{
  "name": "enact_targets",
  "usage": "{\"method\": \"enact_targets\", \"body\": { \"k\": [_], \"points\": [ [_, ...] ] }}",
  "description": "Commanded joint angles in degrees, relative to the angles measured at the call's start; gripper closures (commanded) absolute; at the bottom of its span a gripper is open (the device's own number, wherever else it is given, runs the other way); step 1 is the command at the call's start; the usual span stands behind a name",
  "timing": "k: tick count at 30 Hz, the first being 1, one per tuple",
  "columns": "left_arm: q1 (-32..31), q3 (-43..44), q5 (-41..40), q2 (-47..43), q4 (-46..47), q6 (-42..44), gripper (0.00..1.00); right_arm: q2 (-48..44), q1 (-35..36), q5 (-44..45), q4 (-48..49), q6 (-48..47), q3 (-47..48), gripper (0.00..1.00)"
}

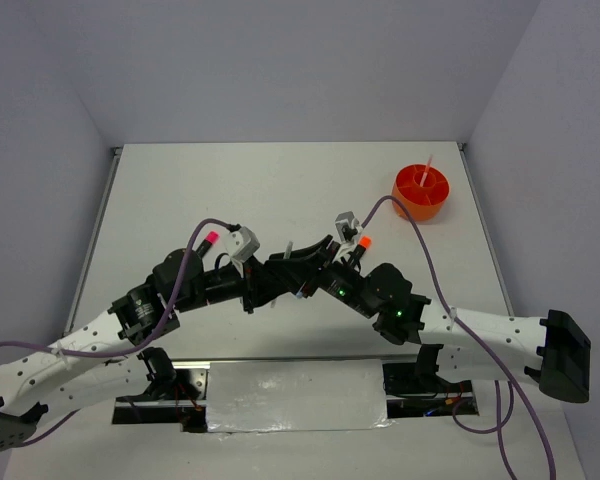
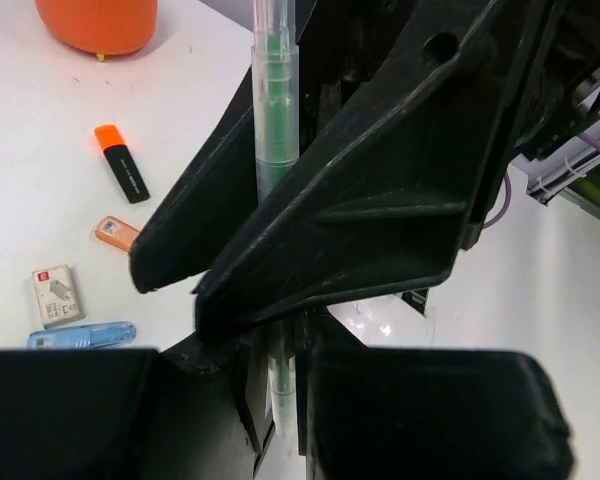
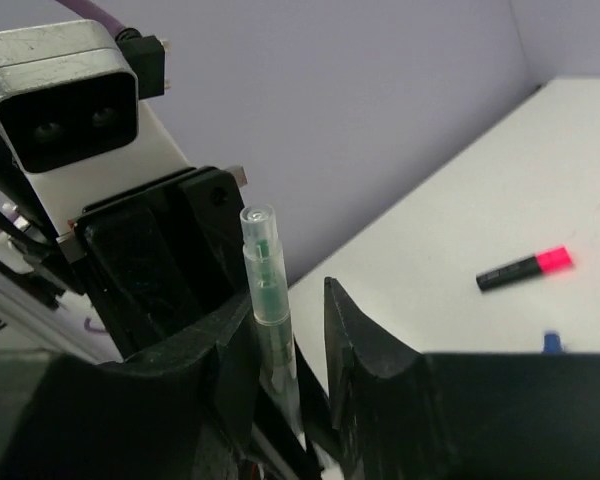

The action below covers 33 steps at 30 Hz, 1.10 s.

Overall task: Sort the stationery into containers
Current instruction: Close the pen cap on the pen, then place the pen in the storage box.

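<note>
My left gripper (image 1: 270, 278) is shut on a clear pen with a green core (image 2: 275, 130) and holds it upright above the table's middle. My right gripper (image 1: 306, 268) is open around the same pen (image 3: 265, 290). The pen rests against one finger (image 3: 220, 350), with a gap to the other. The orange tub (image 1: 421, 191) stands far right with a pinkish-orange stick in it. An orange-capped highlighter (image 2: 121, 176), a peach piece (image 2: 116, 232), a whitish block (image 2: 56, 296) and a blue-capped clear tube (image 2: 80, 335) lie on the table. A pink-capped highlighter (image 1: 209, 240) lies to the left.
Both arms cross at the table's middle, and purple cables (image 1: 420, 240) loop over them. The left wrist's camera housing (image 3: 65, 100) sits close to the right gripper. Grey walls enclose the white table (image 1: 280, 180). A small blue item (image 3: 552, 342) shows by the right gripper's body.
</note>
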Motion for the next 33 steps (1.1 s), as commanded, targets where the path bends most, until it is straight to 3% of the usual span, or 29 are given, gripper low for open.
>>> {"method": "enact_targets", "body": {
  "k": [1,5,8,11,12,13,15,16,18,22,26,28,30,33],
  "points": [
    [0.1,-2.25,-0.8,-2.14,19.73,-0.94,1.0,-0.93,2.31,-5.68,-17.71,-2.22,1.0,0.63],
    [0.1,-5.15,-1.95,-3.37,20.52,-2.08,1.0,-2.34,2.4,-5.22,-17.46,-1.96,0.3,0.67],
    [0.1,-5.07,-3.26,-3.2,20.52,-2.08,1.0,-2.34,2.4,-5.22,-16.41,-1.43,-0.49,0.97],
    [0.1,-3.58,-6.15,-2.15,18.42,-2.52,0.98,-2.6,2.31,-4.44,-15.71,-1.08,-1.11,1.0],
    [0.1,-3.31,-6.95,-1.71,17.8,-2.78,0.87,-2.69,2.23,-3.91,-15.88,-1.17,-1.19,1.0],
    [0.1,-2.79,-7.74,-1.53,16.32,-3.48,0.54,-2.95,2.23,-3.21,-16.4,-2.12,-0.93,1.0],
    [0.19,-2.17,-9.58,-0.74,14.29,-4.19,0.05,-3.48,0.75,-0.23,-19.37,-3.62,0.2,1.0],
    [0.1,-1.3,-9.94,-0.39,11.06,-4.71,0.01,-3.75,-0.57,0.48,-20.61,-5.37,0.56,1.0],
    [0.1,0.29,-11.61,1.1,5.96,-5.16,0.01,-5.06,-7.94,0.14,-23.87,-6.96,1.26,1.0],
    [0.1,7.91,-22.49,3.48,-18.86,-8.84,0.01,-5.95,-26.39,-3.2,-27.65,-11.61,3.19,1.0],
    [0.1,13.82,-31.12,4.97,-35.42,-11.93,0.01,-1.74,-39.76,4.6,-26.27,-18.64,7.32,1.0],
    [0.1,13.74,-30.96,3.58,-37.48,-10.62,0.01,3.27,-46.0,8.83,-20.92,-21.82,9.26,1.0],
    [0.1,11.29,-29.99,0.5,-36.88,-8.51,0.01,9.15,-53.1,5.52,-18.17,-22.26,11.89,1.0],
    [0.19,6.47,-29.37,-4.42,-33.72,-7.36,0.01,16.1,-57.96,4.0,-17.03,-21.03,17.78,1.0]
  ]
}}
